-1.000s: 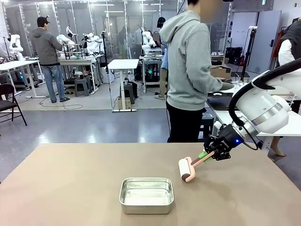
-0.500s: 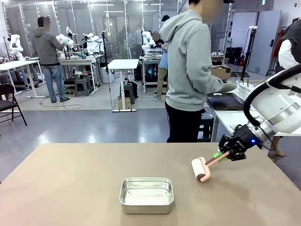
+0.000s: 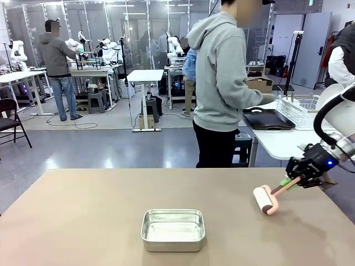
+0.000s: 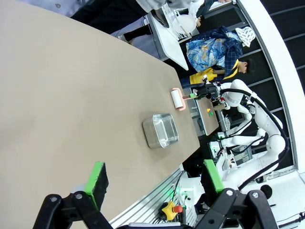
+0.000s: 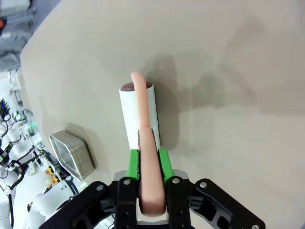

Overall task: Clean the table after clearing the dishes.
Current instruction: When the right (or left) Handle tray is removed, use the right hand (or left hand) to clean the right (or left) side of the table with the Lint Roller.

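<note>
The tan-brown table (image 3: 83, 221) carries a lint roller (image 3: 265, 199) with a white roll and a pink handle, lying on the top near the right edge. My right gripper (image 3: 294, 178) is shut on the pink handle. In the right wrist view the roll (image 5: 138, 114) rests on the table ahead of the right gripper (image 5: 148, 160). My left gripper (image 4: 155, 177) hangs open above the table (image 4: 71, 95), far from the roller (image 4: 177, 99). A dark tray (image 3: 268, 119) lies on the white side table; the plates of the dishes are hidden.
A small steel pan (image 3: 172, 229) sits empty at the table's front middle, also seen as the pan (image 4: 160, 130) and the pan (image 5: 74, 152). A person in a grey hoodie (image 3: 224, 83) stands at the white side table beside a wire rack (image 3: 299, 108).
My right gripper has drawn the roller to the right across the table, from near the pan toward the right edge. The person's dark tray now lies flat on the side table.
</note>
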